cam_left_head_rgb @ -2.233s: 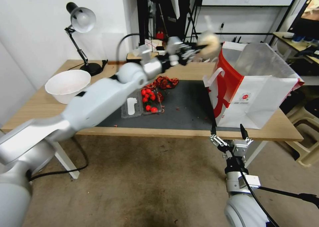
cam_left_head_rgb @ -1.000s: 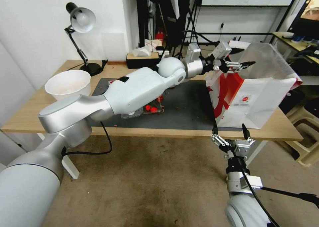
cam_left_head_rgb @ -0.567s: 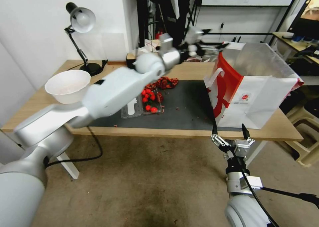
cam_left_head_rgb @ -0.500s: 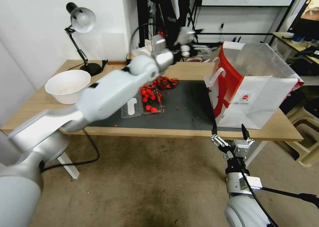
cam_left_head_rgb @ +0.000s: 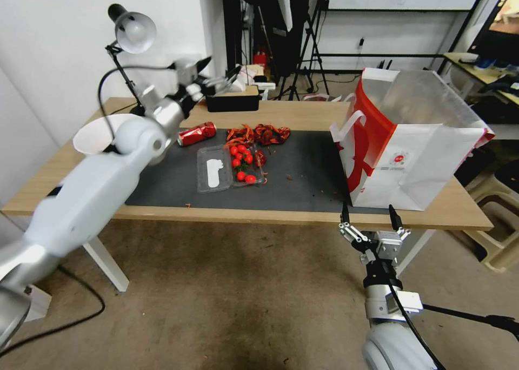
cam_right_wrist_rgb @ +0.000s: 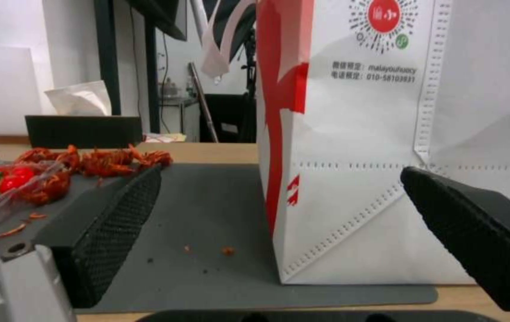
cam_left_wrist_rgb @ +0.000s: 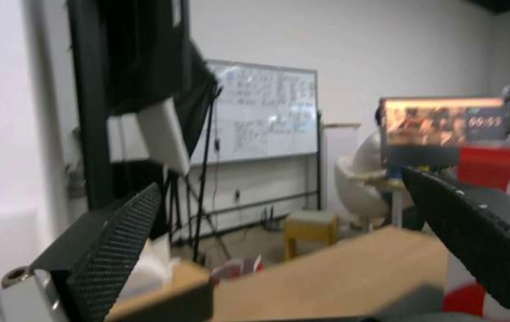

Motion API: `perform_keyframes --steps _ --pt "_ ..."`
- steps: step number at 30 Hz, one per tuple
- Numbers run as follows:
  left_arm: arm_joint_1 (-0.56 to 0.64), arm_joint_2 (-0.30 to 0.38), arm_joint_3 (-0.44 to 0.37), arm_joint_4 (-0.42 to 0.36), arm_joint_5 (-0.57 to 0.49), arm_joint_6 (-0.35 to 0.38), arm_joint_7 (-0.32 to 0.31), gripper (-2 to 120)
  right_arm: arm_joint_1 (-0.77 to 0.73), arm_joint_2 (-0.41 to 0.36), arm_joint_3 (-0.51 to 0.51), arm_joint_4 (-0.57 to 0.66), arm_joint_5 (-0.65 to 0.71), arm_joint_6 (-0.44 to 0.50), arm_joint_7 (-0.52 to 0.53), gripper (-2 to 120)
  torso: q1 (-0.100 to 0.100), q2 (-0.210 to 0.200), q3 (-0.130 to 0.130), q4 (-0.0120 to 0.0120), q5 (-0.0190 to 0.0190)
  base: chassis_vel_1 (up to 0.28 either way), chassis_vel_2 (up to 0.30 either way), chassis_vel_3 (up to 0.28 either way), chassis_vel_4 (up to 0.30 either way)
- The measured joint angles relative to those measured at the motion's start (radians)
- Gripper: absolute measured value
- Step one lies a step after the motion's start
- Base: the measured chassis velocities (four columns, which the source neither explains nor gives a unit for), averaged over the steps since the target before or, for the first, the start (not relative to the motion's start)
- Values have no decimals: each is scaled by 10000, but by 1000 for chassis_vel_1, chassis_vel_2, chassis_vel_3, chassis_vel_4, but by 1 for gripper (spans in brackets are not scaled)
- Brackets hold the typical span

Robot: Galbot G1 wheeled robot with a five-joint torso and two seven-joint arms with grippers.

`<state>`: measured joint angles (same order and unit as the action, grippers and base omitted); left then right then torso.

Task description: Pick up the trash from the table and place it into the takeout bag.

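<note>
Left gripper back from takeout bag.

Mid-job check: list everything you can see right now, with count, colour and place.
soda can: 1, red, lying on the mat's far left part.
clear tray: 1, holding red tomatoes, mat centre.
red scraps: 1 pile, behind the tray.
takeout bag: 1, white and red, upright on the table's right end.
big bowl: 1, white, table's left.
desk lamp: 1, black, far left.
table: 1, light wood.
left gripper: open, above the table's far left.
right gripper: open, at the table's front edge.

Red soda can on side on mat; takeout bag upright, open.
</note>
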<state>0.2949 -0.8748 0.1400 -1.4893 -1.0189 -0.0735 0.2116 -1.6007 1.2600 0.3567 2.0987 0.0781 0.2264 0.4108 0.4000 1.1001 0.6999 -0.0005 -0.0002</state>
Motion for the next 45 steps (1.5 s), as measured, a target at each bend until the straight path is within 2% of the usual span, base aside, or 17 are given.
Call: perform_keyframes --steps 2,3,5,7,9,11,13,16,18,19,25,34,38,45 --pt "1651 350 -1010 -791 493 178 -490 100 -26 -45 -23 40 -22 -17 1 100 -1 0 0 4 -4 0 0 0 0" --pt "1651 350 -1010 -791 493 178 -490 100 -26 -45 -23 40 -22 -17 1 100 -1 0 0 4 -4 0 0 0 0" --pt "2968 622 -1931 -1386 767 189 -745 100 -24 -102 -50 69 -22 -56 6 100 -1 0 0 6 -5 0 0 0 0" --pt "3367 696 -2232 -1598 863 180 -849 100 -23 -111 -76 71 -22 -61 7 100 -2 1 -1 5 4 0 0 0 0" --pt "4293 777 -2855 -2162 1131 169 -1254 100 -21 -109 -107 72 -28 -65 7 100 -1 0 0 4 -2 0 0 0 0" --pt "4619 778 -3092 -2375 1275 171 -1413 100 -20 -103 -121 71 -34 -65 9 100 -1 0 0 4 2 0 0 0 0" --pt "5778 689 -3880 -3045 1771 266 -1895 100 -30 -87 -159 74 -46 -64 11 100 -1 0 0 6 1 0 0 0 0" --pt "6321 610 -4217 -3349 1993 301 -2061 100 -46 -80 -168 91 -48 -62 11 100 -2 1 -1 5 2 0 0 0 0" --pt "7576 331 -4780 -4033 2706 308 -2374 100 -87 -64 -174 96 -62 -41 12 100 -1 0 0 7 1 0 0 0 0" --pt "7576 331 -4780 -4033 2706 308 -2374 100 -87 -64 -174 96 -62 -41 12 100 -1 0 0 7 1 0 0 0 0" --pt "9636 -525 -5452 -4976 4171 220 -2961 100 -134 2 -233 75 -141 -29 56 100 -2 1 0 7 7 0 0 0 0" --pt "11024 -1488 -5582 -5523 5401 -110 -3633 100 -174 131 -373 -15 -239 -65 160 100 0 1 1 4 5 0 0 0 0" --pt "11518 -1817 -5650 -5629 5735 -178 -3927 100 -172 179 -426 -45 -268 -65 183 100 -1 1 0 5 5 0 0 0 0" --pt "12155 -2248 -5861 -5537 5988 -570 -4062 100 -124 185 -468 -74 -272 -60 191 100 0 0 0 5 3 0 0 0 0"
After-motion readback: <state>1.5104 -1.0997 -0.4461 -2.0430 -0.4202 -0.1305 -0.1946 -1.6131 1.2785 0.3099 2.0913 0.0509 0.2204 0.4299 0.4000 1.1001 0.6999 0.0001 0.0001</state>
